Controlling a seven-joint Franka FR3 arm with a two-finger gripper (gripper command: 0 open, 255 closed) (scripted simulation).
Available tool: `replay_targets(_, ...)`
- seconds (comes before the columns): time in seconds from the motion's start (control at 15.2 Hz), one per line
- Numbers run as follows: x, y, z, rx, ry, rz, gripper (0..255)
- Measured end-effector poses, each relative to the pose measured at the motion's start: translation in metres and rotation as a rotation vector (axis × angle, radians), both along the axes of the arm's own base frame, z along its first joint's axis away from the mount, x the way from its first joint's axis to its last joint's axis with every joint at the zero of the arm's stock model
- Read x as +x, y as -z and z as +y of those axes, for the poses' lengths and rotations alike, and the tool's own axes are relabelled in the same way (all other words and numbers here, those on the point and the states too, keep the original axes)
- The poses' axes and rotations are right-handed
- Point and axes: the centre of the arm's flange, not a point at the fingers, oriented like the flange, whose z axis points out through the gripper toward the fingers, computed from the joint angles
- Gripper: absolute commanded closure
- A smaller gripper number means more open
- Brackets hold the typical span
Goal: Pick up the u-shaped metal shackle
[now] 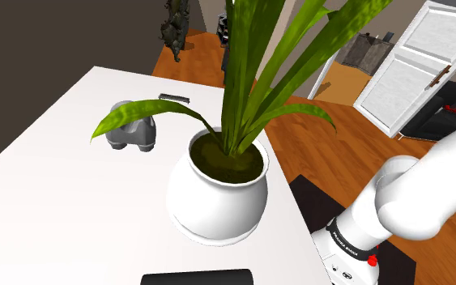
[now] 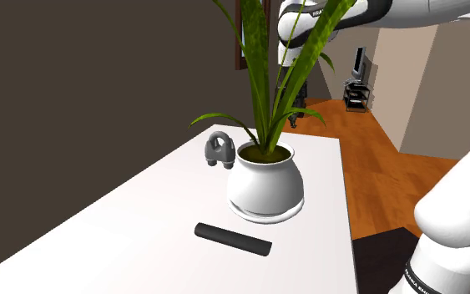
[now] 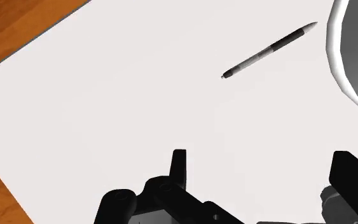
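The grey U-shaped shackle (image 1: 131, 125) stands on the white table (image 1: 64, 202), just beyond the plant pot on the shoulder view's left. A drooping leaf crosses in front of it. In the second exterior view the shackle (image 2: 217, 150) sits behind the pot's left side. My gripper (image 3: 266, 175) hangs high above the table, open, with nothing between its black fingers (image 3: 179, 167). Below it lie bare tabletop and a thin dark pen (image 3: 269, 49).
A white pot (image 1: 218, 190) with a tall green plant fills the table's middle, its leaves reaching up near the arm (image 2: 308, 21). A black cylinder (image 2: 233, 240) lies in front of the pot. The pen (image 1: 173, 97) rests near the far edge. Wooden floor surrounds the table.
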Motion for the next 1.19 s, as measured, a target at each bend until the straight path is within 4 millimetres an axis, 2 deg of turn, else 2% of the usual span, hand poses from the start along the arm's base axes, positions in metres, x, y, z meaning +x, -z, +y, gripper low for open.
replay_targets(0.59,0.064,0.029,0.102,0.021,-0.136,0.062,0)
replay_targets(0.99,0.096,0.053,0.167,0.035,-0.226,0.105,0)
replay_targets(1.19,0.108,0.066,0.208,0.042,-0.272,0.127,0)
